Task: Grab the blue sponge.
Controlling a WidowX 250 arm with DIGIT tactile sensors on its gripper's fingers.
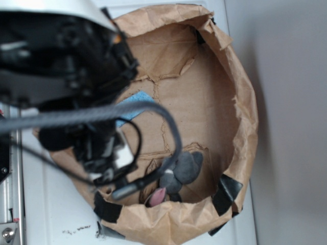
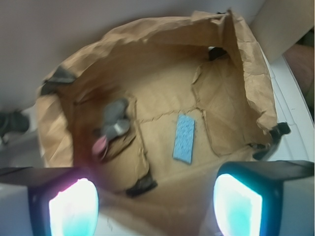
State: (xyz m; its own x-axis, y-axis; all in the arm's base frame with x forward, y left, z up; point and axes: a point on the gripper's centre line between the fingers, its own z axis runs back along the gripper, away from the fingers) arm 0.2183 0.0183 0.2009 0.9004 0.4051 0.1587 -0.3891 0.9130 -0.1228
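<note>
exterior: overhead, arm close under lens — wrist: looks down between fingers (image 2: 74, 206); both share paper-lined basket (image 1: 240, 153) floor.

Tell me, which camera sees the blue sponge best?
The wrist view. There the whole blue sponge lies uncovered on the floor of the brown paper bag. In the exterior view a good part of the sponge shows beside the robot arm, crossed by the grey hose.

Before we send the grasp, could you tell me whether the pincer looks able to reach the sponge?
Probably yes. The sponge lies flat and alone on the bag floor, apart from the grey lumps, and the open pincer hangs above the bag's wide mouth.
</note>
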